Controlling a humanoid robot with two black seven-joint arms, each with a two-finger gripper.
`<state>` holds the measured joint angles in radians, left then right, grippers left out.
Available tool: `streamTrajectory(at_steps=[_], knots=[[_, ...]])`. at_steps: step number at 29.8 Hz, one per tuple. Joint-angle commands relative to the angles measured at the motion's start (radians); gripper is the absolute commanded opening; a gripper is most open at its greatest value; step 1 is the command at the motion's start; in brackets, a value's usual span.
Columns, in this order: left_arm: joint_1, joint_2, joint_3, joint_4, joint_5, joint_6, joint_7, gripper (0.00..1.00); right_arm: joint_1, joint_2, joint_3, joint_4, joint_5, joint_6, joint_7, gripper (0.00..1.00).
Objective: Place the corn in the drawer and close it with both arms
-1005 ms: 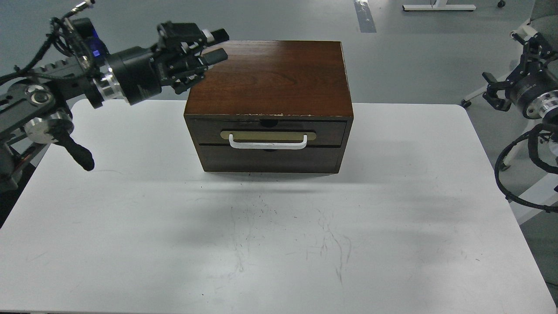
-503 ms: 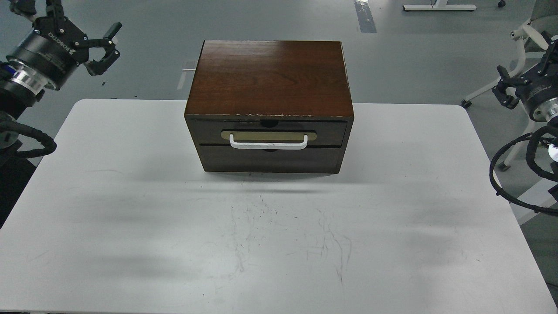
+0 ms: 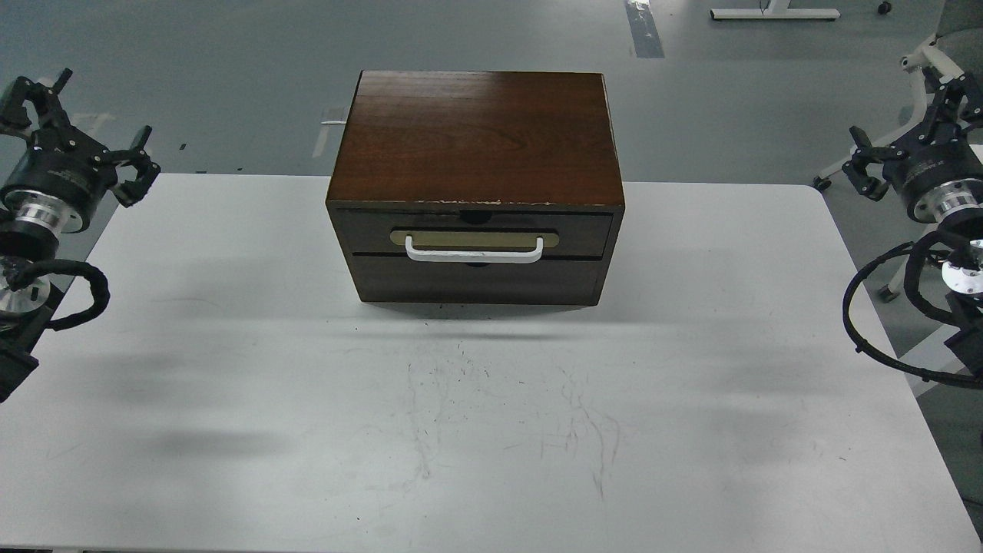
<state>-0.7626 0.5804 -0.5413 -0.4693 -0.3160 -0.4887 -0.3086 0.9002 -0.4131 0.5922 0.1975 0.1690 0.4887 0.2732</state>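
The dark brown wooden cabinet point(image 3: 476, 138) stands at the back middle of the white table point(image 3: 230, 361). Its upper drawer point(image 3: 584, 232) sits flush with the front, with the white bar handle point(image 3: 474, 253) on a tan plate. The corn is not in view. My left gripper point(image 3: 81, 127) is at the table's far left edge, well away from the cabinet, open and empty. My right gripper point(image 3: 906, 127) is beyond the table's far right edge, open and empty.
A plain lower panel point(image 3: 476, 280) sits under the drawer. Scratch marks point(image 3: 499, 415) cover the table's middle front. Grey floor lies behind, with a white chair base point(image 3: 918, 69) at the far right near my right arm.
My left arm has pulled back from the cabinet's top left corner to the table's left edge and dropped lower. The right gripper has shifted slightly. The drawer has not moved.
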Motion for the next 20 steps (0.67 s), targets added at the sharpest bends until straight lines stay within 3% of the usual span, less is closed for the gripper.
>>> streamTrajectory(at_steps=[1,6,20], knots=[[0.012,-0.011,0.000,0.001,0.002,0.000,-0.001,0.98,-0.015,0.007,0.017,-0.004,0.004,0.000,-0.002,1.00],[0.011,-0.014,0.000,0.001,0.008,0.000,-0.001,0.98,-0.043,0.066,0.028,-0.006,0.105,0.000,-0.023,1.00],[0.011,-0.013,-0.002,-0.015,0.009,0.000,-0.001,0.98,-0.027,0.083,0.012,-0.004,0.103,0.000,-0.006,1.00]])
